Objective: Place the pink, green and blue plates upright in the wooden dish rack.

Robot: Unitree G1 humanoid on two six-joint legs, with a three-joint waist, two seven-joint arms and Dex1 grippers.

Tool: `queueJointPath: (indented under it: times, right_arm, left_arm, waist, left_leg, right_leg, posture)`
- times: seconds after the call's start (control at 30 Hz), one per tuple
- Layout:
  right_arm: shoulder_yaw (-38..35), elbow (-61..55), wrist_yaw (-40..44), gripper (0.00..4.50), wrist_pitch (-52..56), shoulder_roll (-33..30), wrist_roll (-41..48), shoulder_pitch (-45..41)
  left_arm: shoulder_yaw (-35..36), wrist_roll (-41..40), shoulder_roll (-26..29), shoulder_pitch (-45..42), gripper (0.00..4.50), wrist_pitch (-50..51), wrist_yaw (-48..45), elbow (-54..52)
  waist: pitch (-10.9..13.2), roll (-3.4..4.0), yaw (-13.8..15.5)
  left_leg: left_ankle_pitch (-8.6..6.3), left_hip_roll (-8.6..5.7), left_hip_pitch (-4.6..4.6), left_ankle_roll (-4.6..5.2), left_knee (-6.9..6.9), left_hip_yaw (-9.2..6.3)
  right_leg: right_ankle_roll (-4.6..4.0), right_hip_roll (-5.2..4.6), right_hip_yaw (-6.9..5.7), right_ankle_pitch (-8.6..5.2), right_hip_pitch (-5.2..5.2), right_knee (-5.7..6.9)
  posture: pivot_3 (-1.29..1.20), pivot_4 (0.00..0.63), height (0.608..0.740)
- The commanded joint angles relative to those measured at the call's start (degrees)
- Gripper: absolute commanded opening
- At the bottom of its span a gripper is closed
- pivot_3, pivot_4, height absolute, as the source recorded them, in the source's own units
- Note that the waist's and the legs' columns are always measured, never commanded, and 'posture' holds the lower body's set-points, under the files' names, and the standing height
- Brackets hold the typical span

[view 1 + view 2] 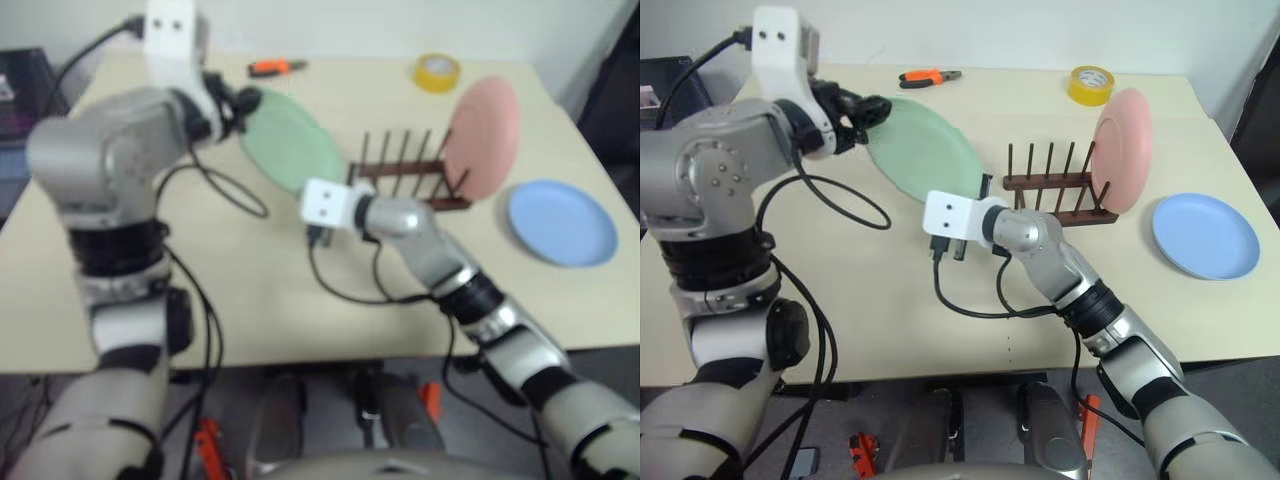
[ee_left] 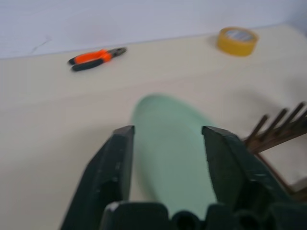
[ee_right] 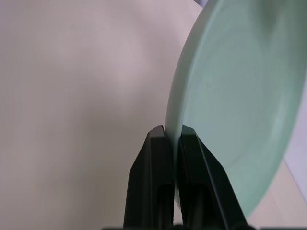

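**Green plate held on edge between the two arms**

The green plate (image 1: 925, 160) is a plain, round, shallow disc of mint plastic with a low raised rim. It is lifted off the table (image 1: 840, 270) and tilted steeply, its face turned toward the camera, just left of the rack (image 1: 1055, 190).

The pink plate (image 1: 1125, 150) is the same shape in pale pink. It stands upright at the right end of the rack, leaning against the pegs. The blue plate (image 1: 1205, 235), light blue, lies flat on the table to the right of the rack, apart from it.

The rack is dark brown wood, with two base rails and thin upright pegs; the slots left of the pink plate are bare.

The right gripper (image 3: 172, 139) is pressed together on the lower edge of the green plate, the rim pinched between its two black fingers, as the right wrist view shows.

The left gripper (image 2: 168, 143) is at the plate's upper left edge with its fingers spread. In the left wrist view the plate lies in the gap between them; I cannot tell whether either finger touches it.

Orange-handled pliers (image 1: 930, 76) and a roll of yellow tape (image 1: 1091, 84) lie near the far edge of the table, well apart from the plates.
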Motion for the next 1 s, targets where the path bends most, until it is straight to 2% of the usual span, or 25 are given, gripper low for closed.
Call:
queueJointPath:
  times: [0.03, 0.2, 0.33, 0.47, 0.6, 0.7, 0.83, 1.0]
  right_arm:
    - [-2.3, -0.6, -0.1, 0.0, -3.8, 0.9, 0.7, -1.8]
    - [-3.8, 1.3, 1.2, 0.0, -6.5, 1.8, 3.1, -2.5]
    - [-8.3, 2.2, 3.2, 0.0, -6.4, 3.3, 8.6, -4.3]
    - [-17.1, -2.2, 7.6, 0.0, 3.0, 4.0, 20.2, -5.9]
    - [-27.7, -6.0, 9.2, 0.0, 16.8, 0.7, 31.9, -9.0]
    - [-34.1, -6.2, 8.9, 0.0, 24.2, -3.4, 37.7, -11.9]
    - [-42.0, -4.4, 8.6, 0.0, 34.4, -10.1, 45.3, -15.2]
    - [-44.7, -2.0, 10.9, 0.0, 41.9, -18.5, 48.9, -14.8]
  left_arm:
    - [7.9, -4.2, -0.5, -5.6, 3.65, 2.9, -0.4, -2.6]
    - [14.6, -10.8, 3.3, -8.7, 3.65, 5.3, -4.6, -6.2]
    - [17.0, -13.9, 11.4, -3.8, 3.65, -3.2, -12.3, -11.1]
    - [23.3, -22.1, 16.3, 5.8, 3.65, -9.7, -23.5, -17.8]
    - [26.9, -28.1, 17.6, 17.0, 3.65, -13.2, -29.9, -20.1]
    - [25.8, -31.0, 17.6, 23.5, 3.65, -15.1, -32.6, -21.6]
    - [20.4, -29.5, 17.2, 29.0, 3.65, -19.5, -33.2, -22.1]
    - [15.0, -28.9, 16.7, 31.2, 3.65, -24.0, -33.8, -20.6]
  waist:
    - [0.0, 0.0, -0.1]
    - [0.0, 0.0, -1.0]
    - [0.0, 0.01, -1.5]
    - [0.0, 0.02, -1.3]
    - [0.0, 0.02, -0.7]
    - [0.0, 0.01, -0.1]
    - [0.0, 0.01, 0.5]
    - [0.0, 0.02, 0.4]
  left_leg:
    - [0.0, 0.0, 0.0, 0.0, 0.0, 0.0]
    - [0.0, 0.0, 0.02, -0.01, -0.03, -0.02]
    - [0.04, 0.03, 0.07, -0.09, -0.04, 0.01]
    - [0.1, 0.29, 0.12, -0.22, -0.11, -0.02]
    - [0.11, 0.28, 0.1, -0.23, -0.02, -0.04]
    - [0.12, 0.15, 0.1, -0.2, 0.04, -0.02]
    - [0.14, 0.03, 0.08, -0.14, 0.0, 0.06]
    - [0.12, 0.03, 0.05, -0.1, -0.07, 0.16]
  right_leg:
    - [0.0, 0.0, 0.01, 0.0, 0.0, -0.01]
    - [0.0, 0.0, -0.02, 0.0, 0.01, -0.01]
    - [0.0, -0.02, 0.04, 0.01, -0.01, 0.03]
    - [-0.03, -0.01, -0.01, 0.0, -0.01, 0.08]
    - [-0.1, -0.05, -0.11, 0.0, 0.04, 0.08]
    - [-0.13, -0.1, -0.12, 0.02, 0.1, 0.06]
    - [-0.29, -0.1, -0.07, -0.07, 0.1, 0.02]
    - [-0.21, -0.06, -0.08, -0.03, 0.06, -0.04]
  posture:
    - [0.0, 0.15, 0.74]
    - [0.0, 0.15, 0.74]
    - [0.0, 0.15, 0.74]
    - [0.0, 0.15, 0.74]
    - [0.0, 0.15, 0.74]
    - [0.0, 0.15, 0.74]
    - [0.0, 0.15, 0.74]
    - [0.0, 0.15, 0.74]
